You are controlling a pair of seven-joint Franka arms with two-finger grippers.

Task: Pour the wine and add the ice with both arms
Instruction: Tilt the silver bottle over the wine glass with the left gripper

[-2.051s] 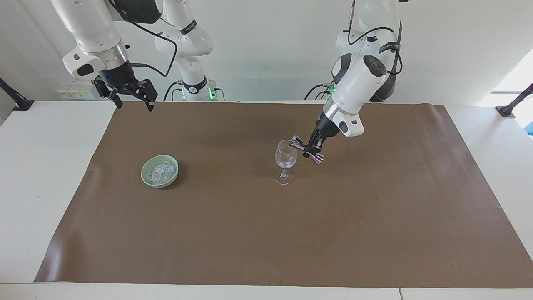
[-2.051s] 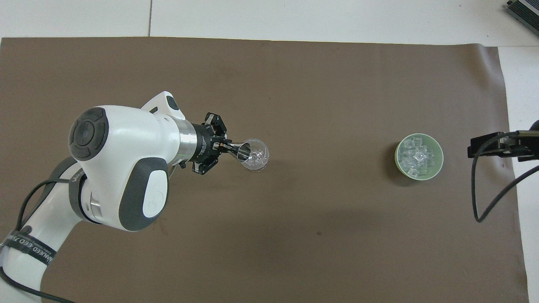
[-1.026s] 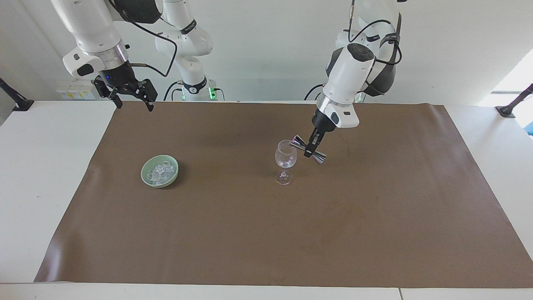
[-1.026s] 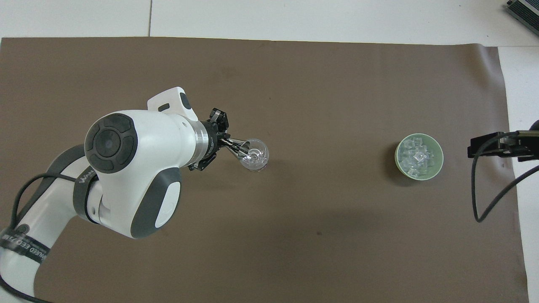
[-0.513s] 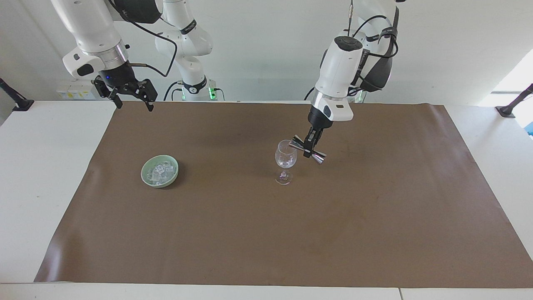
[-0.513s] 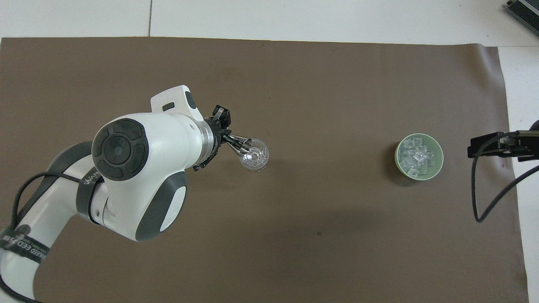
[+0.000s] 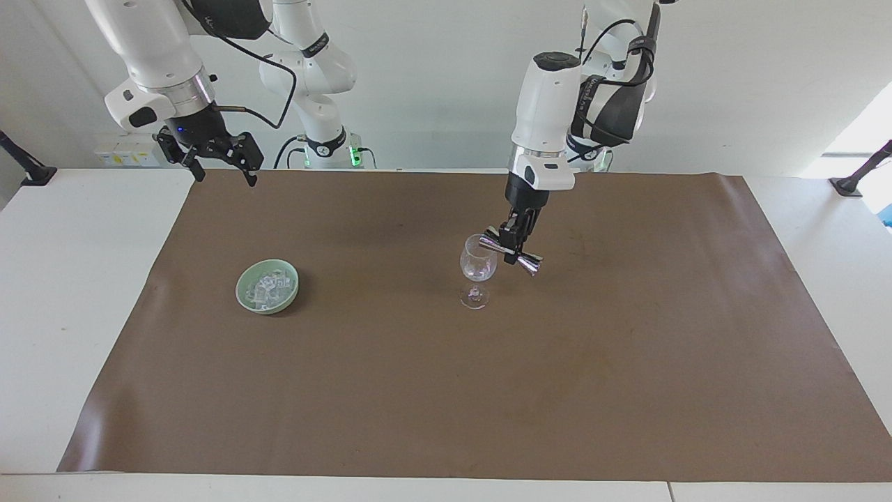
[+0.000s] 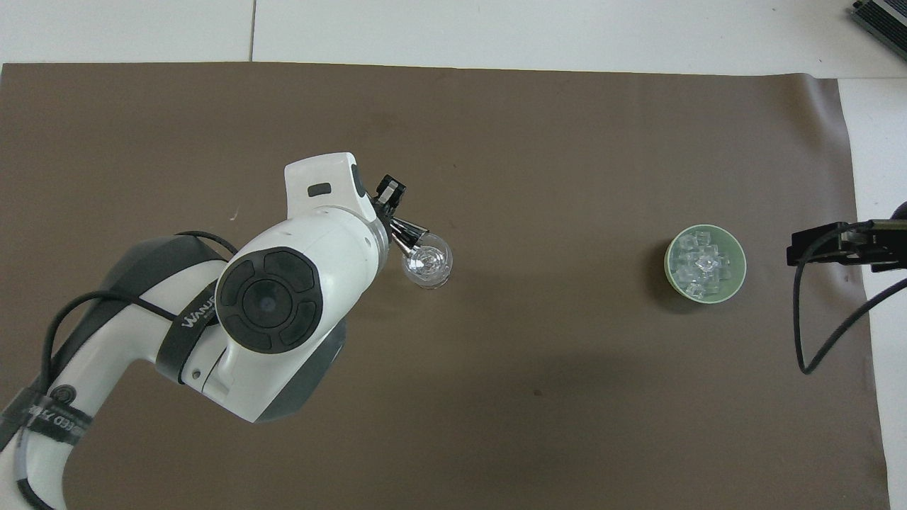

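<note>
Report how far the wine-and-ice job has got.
Done: nothing finished that shows. In hand: the left gripper, shut on a metal jigger, tips it at the rim of the wine glass. Left: the ice sits in its green bowl; the right gripper waits open above the table's edge.

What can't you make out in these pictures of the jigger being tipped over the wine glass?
- Liquid in the wine glass: too clear to tell in either view.
- Left gripper grip on the jigger: the arm covers it in the overhead view.
- Right gripper: cut off by the overhead view's edge.
- Count of ice in the green bowl: too small.
</note>
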